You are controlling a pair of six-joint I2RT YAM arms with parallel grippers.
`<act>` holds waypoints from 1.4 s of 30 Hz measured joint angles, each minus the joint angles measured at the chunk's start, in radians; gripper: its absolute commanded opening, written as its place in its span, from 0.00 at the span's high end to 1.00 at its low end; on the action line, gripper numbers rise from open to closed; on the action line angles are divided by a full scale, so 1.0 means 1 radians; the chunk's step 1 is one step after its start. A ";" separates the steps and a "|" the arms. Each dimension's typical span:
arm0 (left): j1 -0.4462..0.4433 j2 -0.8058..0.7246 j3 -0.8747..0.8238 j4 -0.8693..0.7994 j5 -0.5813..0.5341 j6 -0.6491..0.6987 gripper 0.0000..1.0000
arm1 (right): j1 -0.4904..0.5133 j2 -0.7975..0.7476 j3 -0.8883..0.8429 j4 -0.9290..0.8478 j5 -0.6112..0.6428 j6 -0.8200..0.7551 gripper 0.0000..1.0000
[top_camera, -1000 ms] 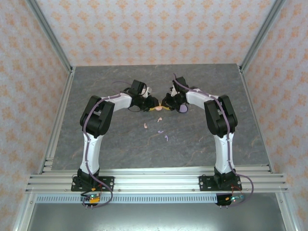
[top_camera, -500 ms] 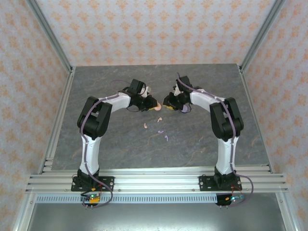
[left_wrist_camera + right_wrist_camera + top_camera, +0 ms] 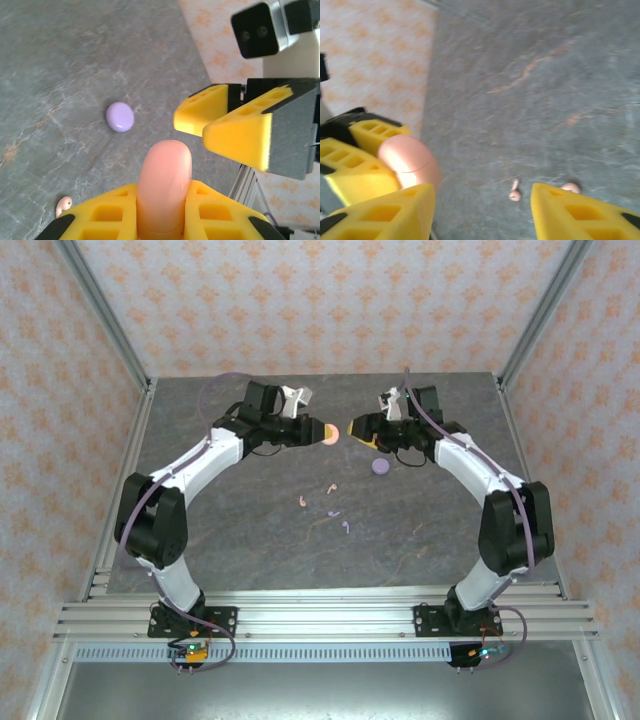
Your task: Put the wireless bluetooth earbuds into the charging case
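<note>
Now, your left hand (image 3: 318,431) pinches the pink case (image 3: 329,432), your right hand (image 3: 362,424) stands wide at its 3 o'clock, and the earbuds (image 3: 302,502) lie scattered on the bench (image 3: 250,530) at the case's 6 o'clock.

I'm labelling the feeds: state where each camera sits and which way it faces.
Top external: above and behind, looking down on the table and both arms.
Left wrist: faces the right fingers; own left fingers grip the pink case.
Right wrist: faces that case, over its open fingers.
Both wrist views share the case.
</note>
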 measured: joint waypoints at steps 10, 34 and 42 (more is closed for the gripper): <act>0.011 -0.074 -0.004 -0.042 0.131 0.112 0.88 | 0.002 -0.123 -0.014 0.051 -0.183 -0.048 0.42; 0.011 -0.141 -0.005 -0.126 0.224 0.208 0.89 | 0.096 -0.084 0.058 -0.061 -0.253 -0.183 0.69; 0.012 -0.157 -0.011 -0.135 0.227 0.219 0.89 | 0.100 -0.084 0.061 -0.062 -0.271 -0.187 0.71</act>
